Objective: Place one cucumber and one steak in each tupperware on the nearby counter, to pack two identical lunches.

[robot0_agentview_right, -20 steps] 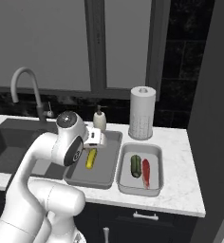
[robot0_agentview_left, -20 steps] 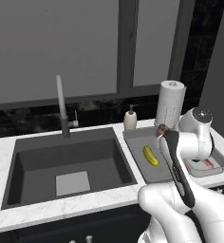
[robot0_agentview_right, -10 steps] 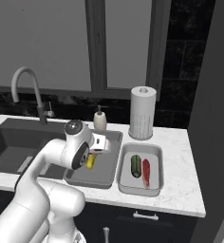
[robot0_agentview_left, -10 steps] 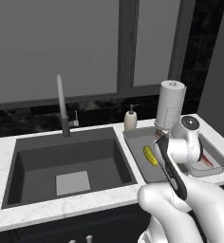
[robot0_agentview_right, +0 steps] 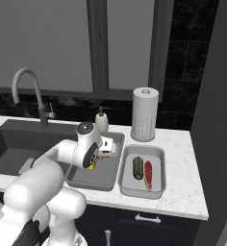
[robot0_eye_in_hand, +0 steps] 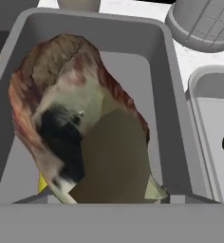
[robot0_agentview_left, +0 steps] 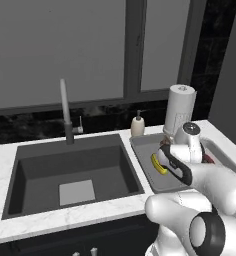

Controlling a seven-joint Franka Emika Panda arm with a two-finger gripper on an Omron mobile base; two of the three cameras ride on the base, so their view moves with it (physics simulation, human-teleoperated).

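- Jaws clamp the brown steak point(robot0_eye_in_hand: 80, 123), which we hold just above the left tupperware point(robot0_agentview_right: 111, 169).
- We see the yellow cucumber point(robot0_agentview_left: 157, 165) lying in that tray, under our hand.
- On the bench point(robot0_agentview_right: 182, 190), the right tupperware point(robot0_agentview_right: 156, 185) holds the green cucumber point(robot0_agentview_right: 137, 167) beside the red steak point(robot0_agentview_right: 148, 174).

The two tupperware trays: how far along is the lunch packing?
Done: the right tupperware holds the green cucumber and red steak; the left tupperware has the yellow cucumber. In hand: the gripper holds the brown steak over the left tray. Left: releasing it there.
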